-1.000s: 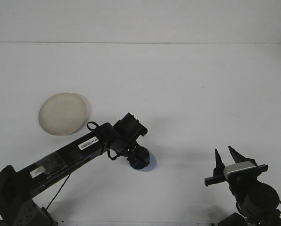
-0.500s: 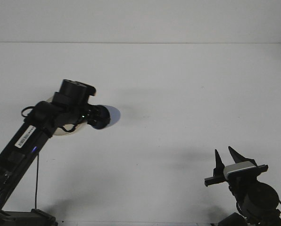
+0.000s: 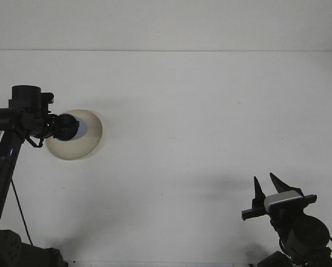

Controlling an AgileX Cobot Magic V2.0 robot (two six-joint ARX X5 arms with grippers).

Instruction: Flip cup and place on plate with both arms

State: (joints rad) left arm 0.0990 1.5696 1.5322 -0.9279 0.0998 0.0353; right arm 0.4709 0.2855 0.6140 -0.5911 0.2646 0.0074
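I hold my left gripper (image 3: 71,127) over the beige plate (image 3: 88,144), pinching the pale blue cup (image 3: 79,128) so it hangs above the dish, ready to be set down. My right gripper (image 3: 265,190) waits well apart near the table's (image 3: 210,111) front edge, fingers spread, holding nothing.

The plate (image 3: 82,142) lies on the left part of the desk (image 3: 210,111). The left gripper (image 3: 71,127) reaches in from the left edge and is over the plate, with the cup (image 3: 80,127) at its tip, also over the plate. The right gripper (image 3: 265,192) stands at the near right corner, well apart from the plate.
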